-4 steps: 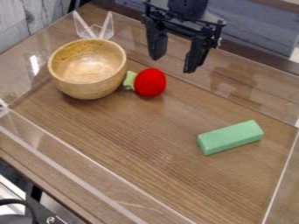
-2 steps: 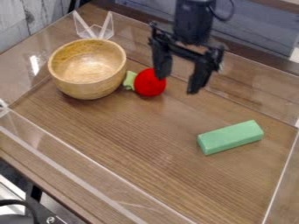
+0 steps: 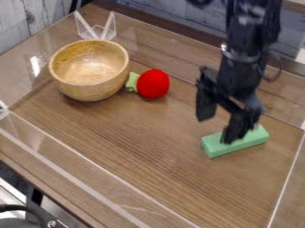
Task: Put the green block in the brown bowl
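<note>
Black two-fingered claw [image 3: 234, 120] is hanging with its fingers spread apart and pointing down, right over the flat mint-green rectangular block [image 3: 236, 140] at the right of the wooden tabletop [image 3: 119, 151], likely lining up to straddle it; nothing is being gripped. Round tan wooden bowl [image 3: 89, 69] is sitting empty at far left, well apart, with a red ball [image 3: 152, 83] beside it.

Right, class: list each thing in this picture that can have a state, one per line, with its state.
gripper: open, pointing down, over the green block
green block: lying flat on the table, not in the bowl
brown bowl: upright, empty
red ball: resting on the table beside the bowl
</note>
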You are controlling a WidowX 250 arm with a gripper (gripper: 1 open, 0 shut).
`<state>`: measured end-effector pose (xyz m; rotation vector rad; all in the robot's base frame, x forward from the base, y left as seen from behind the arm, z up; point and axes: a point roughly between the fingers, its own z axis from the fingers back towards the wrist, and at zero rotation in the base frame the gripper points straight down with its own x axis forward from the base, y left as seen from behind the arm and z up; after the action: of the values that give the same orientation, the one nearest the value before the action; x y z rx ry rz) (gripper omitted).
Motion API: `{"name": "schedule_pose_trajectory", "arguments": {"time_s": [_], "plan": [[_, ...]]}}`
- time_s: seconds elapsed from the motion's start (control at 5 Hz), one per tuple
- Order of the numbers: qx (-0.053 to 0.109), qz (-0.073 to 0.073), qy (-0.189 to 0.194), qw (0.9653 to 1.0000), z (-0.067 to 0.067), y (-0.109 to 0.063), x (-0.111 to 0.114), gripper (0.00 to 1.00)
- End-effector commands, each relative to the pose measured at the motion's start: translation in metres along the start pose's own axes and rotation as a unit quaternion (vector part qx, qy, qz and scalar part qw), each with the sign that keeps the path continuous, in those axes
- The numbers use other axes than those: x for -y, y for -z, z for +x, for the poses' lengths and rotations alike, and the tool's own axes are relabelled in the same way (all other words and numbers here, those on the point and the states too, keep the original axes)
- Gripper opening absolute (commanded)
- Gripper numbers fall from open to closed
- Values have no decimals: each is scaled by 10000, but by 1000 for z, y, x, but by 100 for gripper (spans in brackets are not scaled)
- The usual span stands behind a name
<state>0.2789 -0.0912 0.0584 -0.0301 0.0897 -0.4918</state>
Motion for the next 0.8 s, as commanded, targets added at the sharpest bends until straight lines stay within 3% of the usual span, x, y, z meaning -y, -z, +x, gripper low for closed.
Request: {"name": "schedule_pose_trajectory", "arguments": {"time_s": [0.0, 0.2, 0.4, 0.6], "plan": [[344, 181, 723, 9966, 11, 14, 7, 100], [747, 412, 707, 9938, -4, 11, -6, 100], [1042, 579, 542, 9914, -19, 1, -21, 100], [1347, 703, 1006, 9833, -5, 5, -14, 100]]}}
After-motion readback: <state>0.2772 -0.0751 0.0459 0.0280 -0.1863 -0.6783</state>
